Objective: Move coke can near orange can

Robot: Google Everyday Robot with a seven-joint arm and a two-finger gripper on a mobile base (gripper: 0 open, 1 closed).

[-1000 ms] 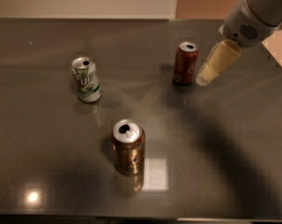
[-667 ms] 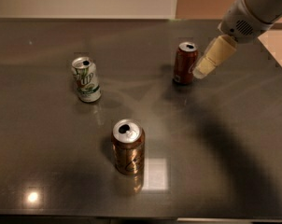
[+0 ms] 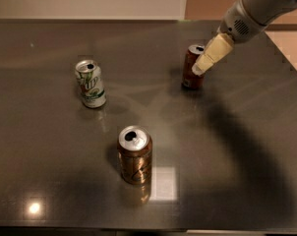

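Observation:
The coke can (image 3: 191,69), red with a silver top, stands upright at the back right of the dark table (image 3: 50,171). The orange can (image 3: 134,154), coppery orange-brown with a silver top, stands upright in the front middle, well apart from the coke can. My gripper (image 3: 202,66) reaches in from the upper right on a grey arm, and its cream fingertip lies over the coke can's upper right side. Only one cream finger shows.
A white-and-green can (image 3: 90,83) stands upright at the left middle. The table's right edge (image 3: 286,58) runs close behind the arm. Bright light reflections lie on the table near the orange can.
The gripper has moved left and slightly down, from just right of the coke can to over its upper right side. The cans have not moved.

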